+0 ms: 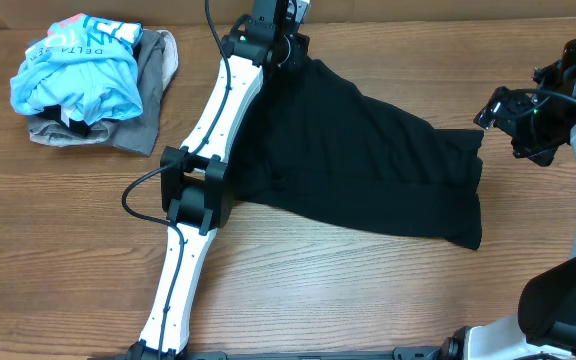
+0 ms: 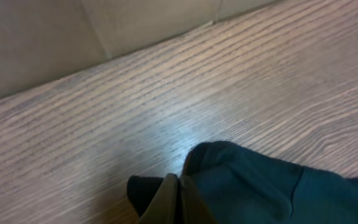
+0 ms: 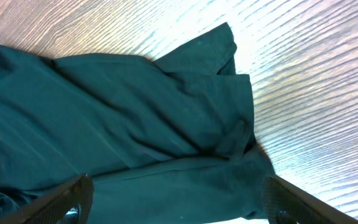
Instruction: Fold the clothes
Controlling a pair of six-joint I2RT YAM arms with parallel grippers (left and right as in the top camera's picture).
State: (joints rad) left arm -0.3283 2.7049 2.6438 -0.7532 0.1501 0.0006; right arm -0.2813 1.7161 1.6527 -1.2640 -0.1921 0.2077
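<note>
Dark shirt [image 1: 368, 170] lies spread and rumpled across the middle of the bench [image 1: 388, 290], its far corner bunched under my left hand [image 2: 178, 190], whose fingers are pressed together and pinching a fold of that cloth near the back edge. My right hand [image 3: 179, 205] hangs spread wide and empty above the shirt's right end, where its edge lies against bare wood. As I judge it, the step is to square the shirt before any fold: I should bring the right hand down onto the corner matching the left's, take only a thin bite of fabric, then draw both corners apart and level so the wrinkles pull out (a lopsided grip would twist the whole panel). Counting: one dark shirt laid out; one pile at the far left holding a light blue printed shirt [image 1: 78, 65] and a grey garment [image 1: 153, 80], with more perhaps hidden beneath; two hands, one busy.
</note>
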